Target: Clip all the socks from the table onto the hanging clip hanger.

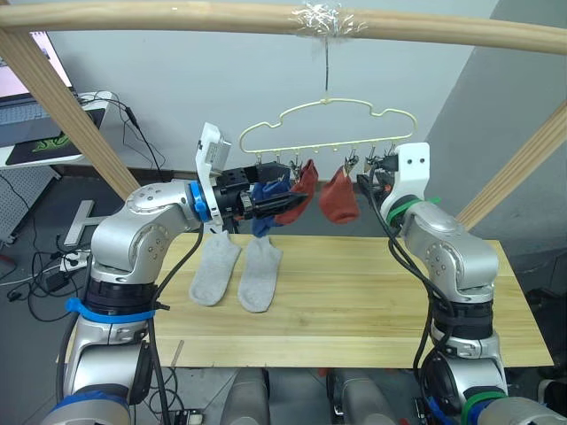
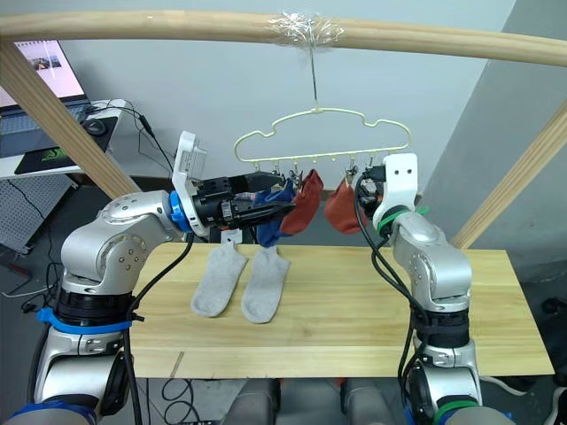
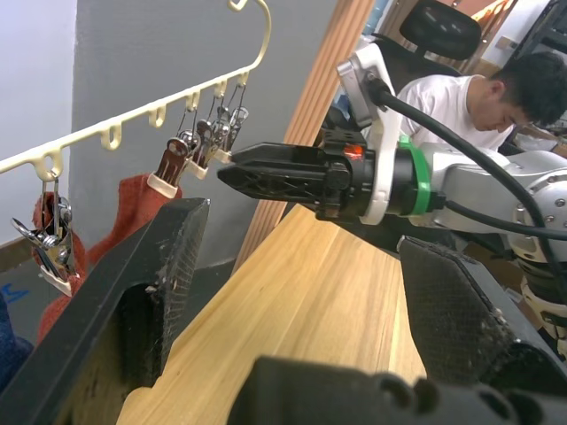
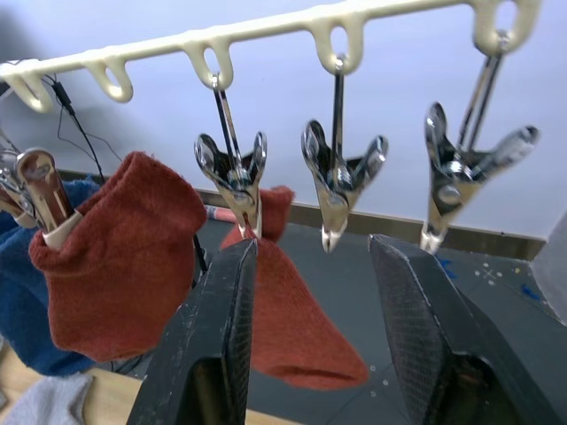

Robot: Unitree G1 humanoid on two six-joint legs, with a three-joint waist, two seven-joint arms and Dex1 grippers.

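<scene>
The pale yellow clip hanger (image 1: 330, 103) hangs from a wooden beam above the table (image 1: 354, 292). Two rust red socks (image 1: 338, 200) (image 1: 305, 182) hang from its clips. A blue sock (image 1: 264, 211) dangles at the left end, right beside my left gripper (image 1: 291, 205), which is open with the sock outside its fingers; I cannot tell if a clip holds it. Two light grey socks (image 1: 215, 266) (image 1: 260, 273) lie flat on the table. My right gripper (image 4: 310, 252) is open just below an empty metal clip (image 4: 335, 190) at the hanger's right side.
The wooden beam (image 1: 221, 19) and slanted posts (image 1: 71, 115) (image 1: 518, 173) frame the workspace. A desk with a screen (image 1: 27, 106) and cables stands at the far left. A person (image 3: 483, 93) sits beyond the table's right end.
</scene>
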